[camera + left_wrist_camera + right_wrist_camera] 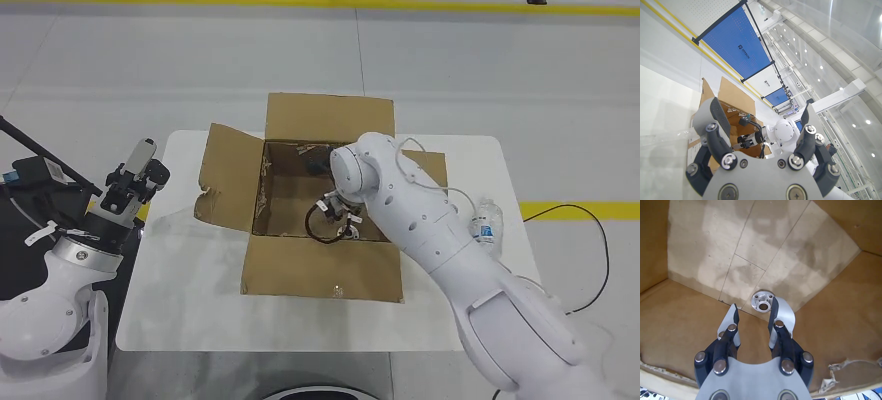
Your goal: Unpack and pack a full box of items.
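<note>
Box (pixel 320 268) stands open on the white bench (pixel 190 290), top view; your right arm is down inside it. Left wrist: left pincer (pixel 762 103) spread, empty, aimed up at the hall. Right wrist: right pincer (pixel 755 303) spread, one finger just beside a metal flange (pixel 761 298) on the box floor. I judge it heavy, stiff and slick; grip across the hub.

One box wall (pixel 687 317) stands just beside the flange (pixel 762 301).

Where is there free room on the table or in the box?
Table: bare left of the box and along the near edge. Box floor: bare except a metal flange at the right tool. Crowded: right side, arm and bottle.
</note>
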